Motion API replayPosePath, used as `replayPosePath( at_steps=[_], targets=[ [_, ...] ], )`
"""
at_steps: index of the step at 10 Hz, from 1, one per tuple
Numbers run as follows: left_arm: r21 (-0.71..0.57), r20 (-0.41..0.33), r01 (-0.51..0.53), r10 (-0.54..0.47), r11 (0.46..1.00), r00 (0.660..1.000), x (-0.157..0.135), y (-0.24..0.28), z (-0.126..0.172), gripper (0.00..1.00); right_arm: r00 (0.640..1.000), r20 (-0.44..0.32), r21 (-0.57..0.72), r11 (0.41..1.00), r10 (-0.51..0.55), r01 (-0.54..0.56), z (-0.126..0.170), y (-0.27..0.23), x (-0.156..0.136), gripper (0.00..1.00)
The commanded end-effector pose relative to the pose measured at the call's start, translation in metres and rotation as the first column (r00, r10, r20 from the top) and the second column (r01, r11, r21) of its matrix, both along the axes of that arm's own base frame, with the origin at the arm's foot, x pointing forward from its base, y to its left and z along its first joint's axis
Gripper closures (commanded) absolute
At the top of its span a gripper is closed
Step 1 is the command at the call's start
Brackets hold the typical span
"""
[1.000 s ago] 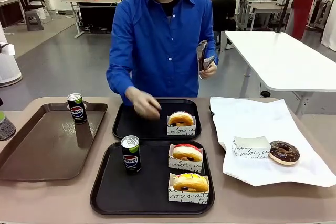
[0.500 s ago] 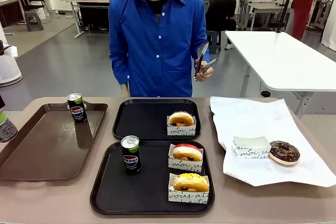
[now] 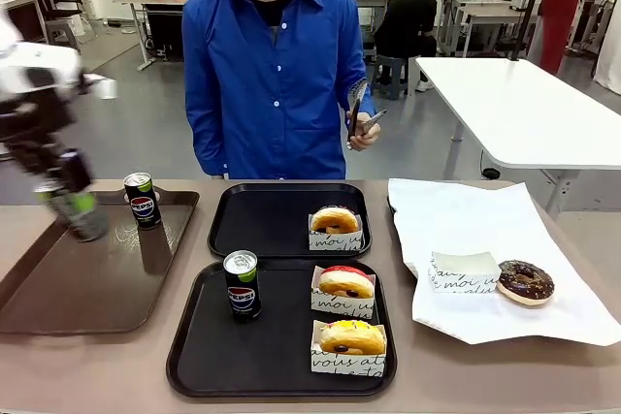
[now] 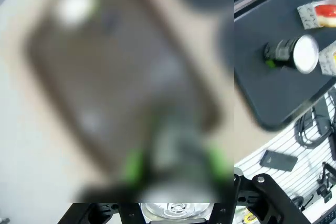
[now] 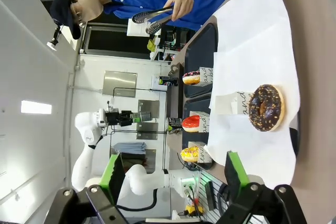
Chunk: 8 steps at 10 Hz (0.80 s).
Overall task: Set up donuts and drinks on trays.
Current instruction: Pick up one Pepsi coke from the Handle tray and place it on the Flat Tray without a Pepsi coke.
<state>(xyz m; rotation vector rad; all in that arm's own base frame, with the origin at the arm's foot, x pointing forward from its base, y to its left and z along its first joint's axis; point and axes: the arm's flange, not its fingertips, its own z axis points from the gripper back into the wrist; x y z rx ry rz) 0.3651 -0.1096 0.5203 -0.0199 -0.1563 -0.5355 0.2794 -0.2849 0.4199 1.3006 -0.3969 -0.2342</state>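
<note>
The near black tray [image 3: 204, 346] holds a Pepsi can [image 3: 242, 285], a red-iced donut [image 3: 346, 281] and a yellow-iced donut [image 3: 353, 336], both donuts in sleeves. The far black tray [image 3: 257, 230] carries one golden donut [image 3: 335, 218]. A second can [image 3: 143, 200] stands on the brown tray [image 3: 78, 288]. A chocolate donut [image 3: 526, 280] lies bare on white paper next to an empty sleeve [image 3: 464, 271]. My left gripper [image 3: 73, 206], blurred by motion, hovers over the brown tray left of that can, its green pads [image 4: 132, 165] apart. My right gripper [image 5: 173, 182] is open and holds nothing.
The person stands behind the far edge of the table with metal tongs [image 3: 359, 109] in one hand, clear of the trays. The white paper [image 3: 485, 225] covers the right part of the table. A white table [image 3: 524, 113] stands behind at the right.
My left arm has swung in from the left edge to above the brown tray. The person drew a hand back from the far black tray and stood upright.
</note>
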Motion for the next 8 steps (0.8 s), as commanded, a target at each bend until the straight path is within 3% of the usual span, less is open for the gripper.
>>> replayPosePath(
  at_steps=[1,3,5,8],
  targets=[
    [0.035,0.016,0.041,-0.041,0.999,0.999,0.049,-0.065,-0.007,0.42,1.0,0.005,0.009,1.0,0.002,-0.002,0.001,0.0,0.0,0.0],
    [0.058,0.022,0.069,-0.071,0.996,0.997,0.085,-0.124,-0.039,0.42,1.0,0.005,0.009,1.0,0.002,-0.002,0.001,0.0,0.0,0.0],
    [0.052,-0.032,0.096,-0.094,0.994,0.995,0.119,-0.157,-0.063,0.42,1.0,0.005,0.009,1.0,0.002,-0.002,0.001,0.0,0.0,0.0],
    [0.032,-0.1,0.078,-0.074,0.996,0.992,0.119,-0.161,-0.075,0.42,1.0,0.005,0.009,1.0,0.002,-0.002,0.001,0.0,0.0,0.0]
  ],
)
